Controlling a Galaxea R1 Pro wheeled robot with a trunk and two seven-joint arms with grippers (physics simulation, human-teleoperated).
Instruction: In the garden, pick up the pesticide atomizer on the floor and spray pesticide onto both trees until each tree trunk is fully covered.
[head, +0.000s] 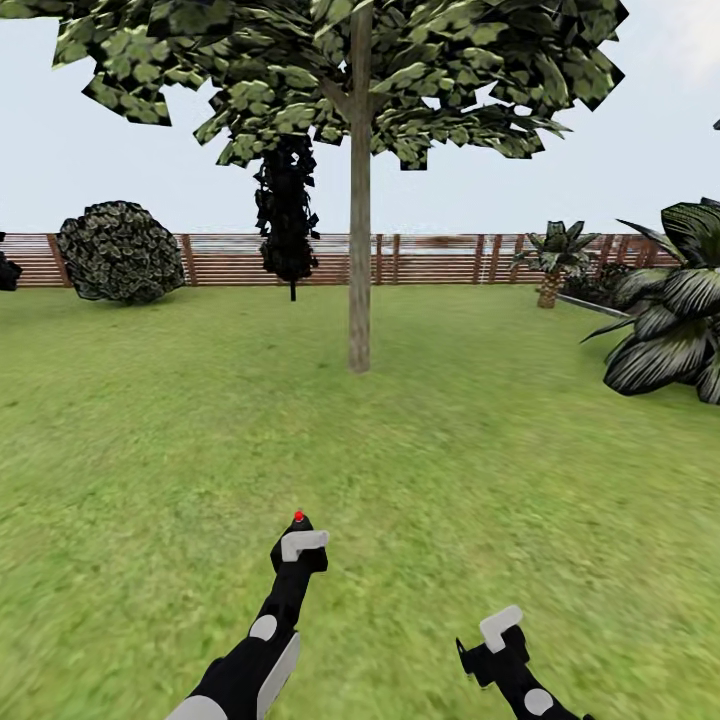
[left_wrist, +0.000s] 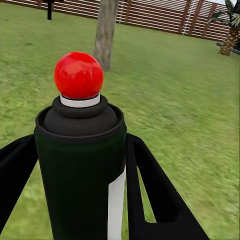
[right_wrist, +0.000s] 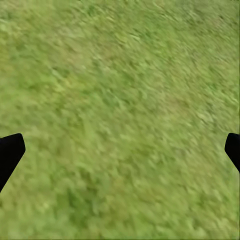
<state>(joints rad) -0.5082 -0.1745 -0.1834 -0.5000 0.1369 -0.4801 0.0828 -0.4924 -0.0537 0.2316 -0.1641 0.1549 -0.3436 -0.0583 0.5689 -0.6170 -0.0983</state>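
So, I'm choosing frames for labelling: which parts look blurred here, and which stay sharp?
Head view: the lawn near the arms is smeared, while the tree trunk and fence stay fairly crisp. Left wrist view: the pesticide atomizer in the left claw is sharp, the grass behind it streaked. Right wrist view: the grass is blurred throughout.

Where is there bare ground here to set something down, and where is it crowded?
Open lawn runs from the two grippers to the tree trunk and left toward the round bush. Grass under the right gripper is bare. It is crowded at the right edge, around the broad-leaved plant and small palm.
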